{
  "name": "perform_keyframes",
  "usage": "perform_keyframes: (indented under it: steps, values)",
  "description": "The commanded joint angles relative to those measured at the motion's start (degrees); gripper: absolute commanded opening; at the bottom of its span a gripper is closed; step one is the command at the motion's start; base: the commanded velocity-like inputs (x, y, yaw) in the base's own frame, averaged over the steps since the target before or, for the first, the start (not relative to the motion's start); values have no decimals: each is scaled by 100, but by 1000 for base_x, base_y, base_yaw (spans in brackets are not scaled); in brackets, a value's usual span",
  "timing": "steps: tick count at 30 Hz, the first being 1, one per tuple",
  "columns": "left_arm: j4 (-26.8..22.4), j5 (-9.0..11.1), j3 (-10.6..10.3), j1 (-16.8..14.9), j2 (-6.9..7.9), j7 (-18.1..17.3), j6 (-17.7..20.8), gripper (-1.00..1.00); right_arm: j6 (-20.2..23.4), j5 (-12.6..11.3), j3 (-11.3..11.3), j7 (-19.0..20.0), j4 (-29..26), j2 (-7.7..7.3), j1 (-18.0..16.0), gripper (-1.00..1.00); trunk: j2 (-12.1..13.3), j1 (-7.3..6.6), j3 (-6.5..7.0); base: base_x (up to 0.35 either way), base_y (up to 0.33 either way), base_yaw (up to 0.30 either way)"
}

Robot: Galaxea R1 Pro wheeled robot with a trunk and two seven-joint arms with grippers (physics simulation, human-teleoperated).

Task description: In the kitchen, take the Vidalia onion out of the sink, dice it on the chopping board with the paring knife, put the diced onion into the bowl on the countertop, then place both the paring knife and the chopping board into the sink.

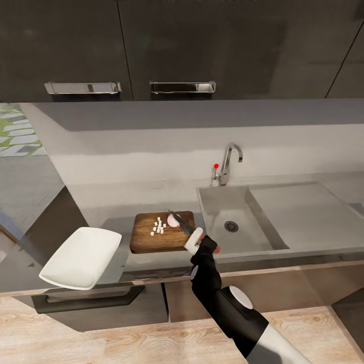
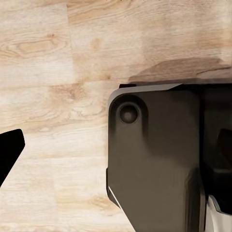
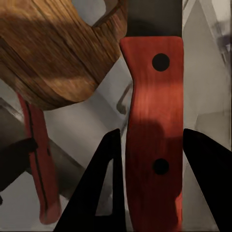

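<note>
The right gripper [image 3: 152, 186] pinches the knife [image 3: 153, 121] by its red, two-riveted handle, dark blade over the grained brown board [image 1: 163, 231]. Small white onion dice [image 1: 158, 227] and a rounded onion piece [image 1: 173, 220] lie on the board, between the squarish white bowl [image 1: 82, 257] and the matte grey sink [image 1: 237, 217]. A dark left fingertip [image 2: 9, 152] shows over pale wood floor [image 2: 58, 58]; whether that gripper is spread I cannot tell.

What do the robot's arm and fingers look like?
The right arm is glossy black, with a white shell near the shoulder and a white piece by the wrist. Its gripper has two flat, black, pointed fingers.
</note>
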Motion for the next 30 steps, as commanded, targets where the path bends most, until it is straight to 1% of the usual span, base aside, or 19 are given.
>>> perform_keyframes:
  steps: [1, 9, 16, 24, 27, 30]
  values:
    - [-8, 61, -37, -2, 9, 42, -24, 100, 71, 19, 14, -18, 1, 0, -6, -100, -11, 3, -9, 0, 0, 0]
    - [-8, 61, -37, -2, 9, 42, -24, 100, 100, 50, 32, 7, 9, 16, -6, -100, -11, 3, -9, 0, 12, 0]
    - [-8, 61, -37, 0, 9, 42, -24, 100, 94, 50, 24, 16, 17, 1, -6, -100, -11, 3, -9, 0, 214, 0]
    - [-8, 61, -37, -1, 9, 42, -24, 100, 100, 42, 24, 18, 33, -14, -6, -100, -11, 3, -14, 0, 13, 0]
    - [-8, 61, -37, 0, 9, 42, -24, 100, 100, 41, 23, 18, 216, -9, -6, -100, -11, 3, -35, 0, 0, 0]
    - [-8, 61, -37, 0, 9, 42, -24, 100, 101, 43, 16, 18, 285, -10, -6, -100, -11, 3, -63, 0, 0, 0]
